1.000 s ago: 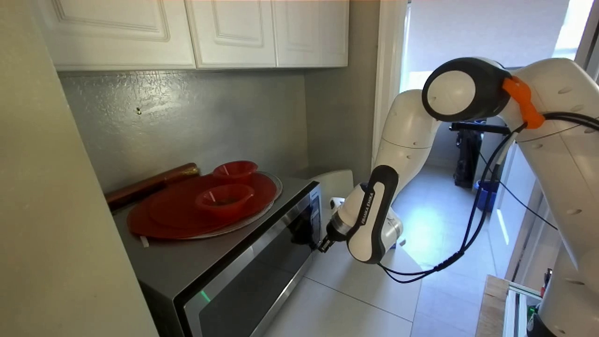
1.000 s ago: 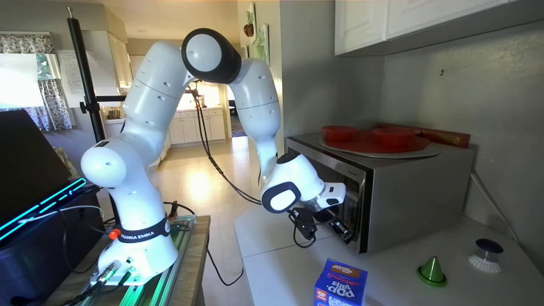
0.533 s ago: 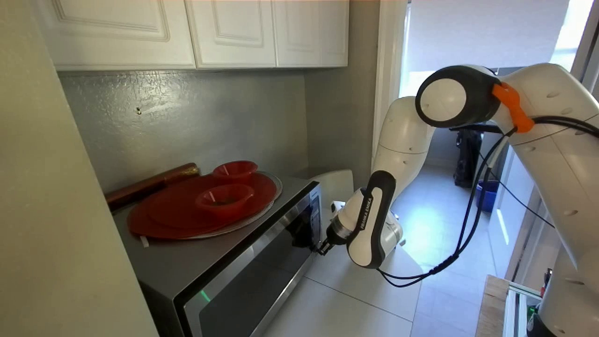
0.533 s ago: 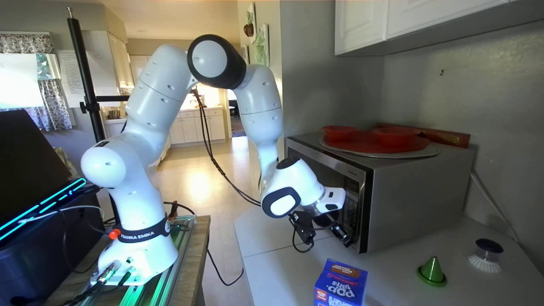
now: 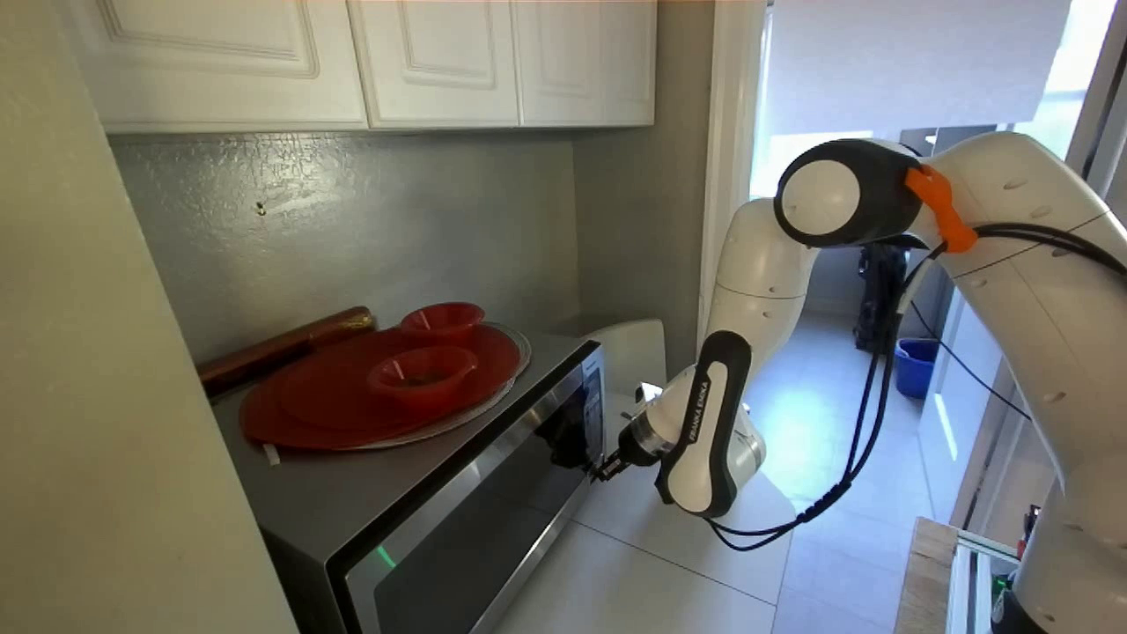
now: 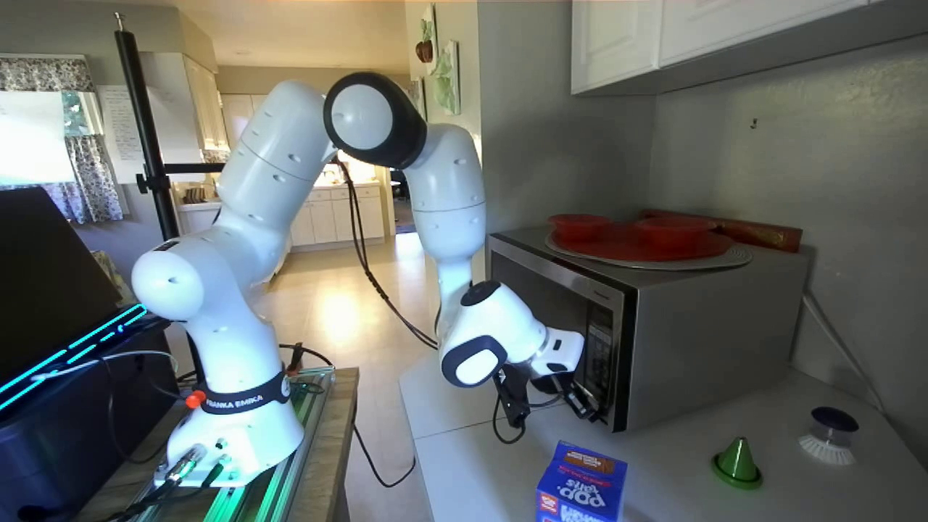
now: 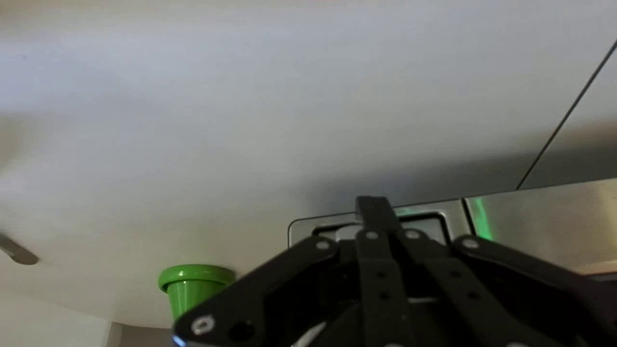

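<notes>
My gripper [image 7: 376, 212] is shut, its black fingertips pressed together with nothing visible between them. In the wrist view they overlap the lower end of the microwave's control panel [image 7: 455, 212], where a pale button [image 7: 347, 232] sits inside a black outline, partly hidden behind a finger. In an exterior view the gripper [image 5: 602, 472] is at the lower corner of the microwave [image 5: 475, 537], near the panel's bottom. The same corner of the microwave [image 6: 718, 341] has the gripper [image 6: 591, 415] against or just before it; I cannot tell if they touch. The microwave door looks closed.
Red plates [image 5: 308, 396] and two red bowls [image 5: 423, 379] rest on the microwave, beside a long roll [image 5: 290, 348]. On the counter stand a blue box [image 6: 580, 486], a green cone-shaped thing [image 6: 738, 464] and a brush [image 6: 830, 435]. White cabinets [image 5: 440, 62] hang above.
The arm's elbow has sunk and the wrist has dropped and tilted a little, while the fingertips have shifted only slightly downward at the microwave's corner. The microwave and counter objects have not moved.
</notes>
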`<action>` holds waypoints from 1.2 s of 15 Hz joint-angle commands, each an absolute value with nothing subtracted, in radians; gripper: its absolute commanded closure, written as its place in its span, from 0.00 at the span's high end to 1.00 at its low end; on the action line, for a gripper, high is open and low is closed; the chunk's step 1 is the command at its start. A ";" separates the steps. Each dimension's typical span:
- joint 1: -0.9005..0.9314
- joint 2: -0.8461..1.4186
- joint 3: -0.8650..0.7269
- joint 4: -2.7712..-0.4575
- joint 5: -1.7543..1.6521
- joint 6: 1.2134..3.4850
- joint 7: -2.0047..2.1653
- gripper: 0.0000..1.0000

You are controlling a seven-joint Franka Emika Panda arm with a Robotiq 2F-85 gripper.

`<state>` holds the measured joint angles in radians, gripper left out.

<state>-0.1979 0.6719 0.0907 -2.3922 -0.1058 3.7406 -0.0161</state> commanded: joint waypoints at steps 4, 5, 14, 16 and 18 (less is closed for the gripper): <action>-0.245 0.773 0.142 -2.280 -0.162 3.863 0.132 0.00; -0.244 0.783 0.143 -2.273 -0.157 3.877 0.144 0.00; -0.218 0.850 0.127 -2.224 -0.141 4.029 0.184 0.00; -0.225 0.836 0.132 -2.246 -0.151 4.048 0.196 0.00; -0.229 0.824 0.134 -2.264 -0.162 4.062 0.204 0.00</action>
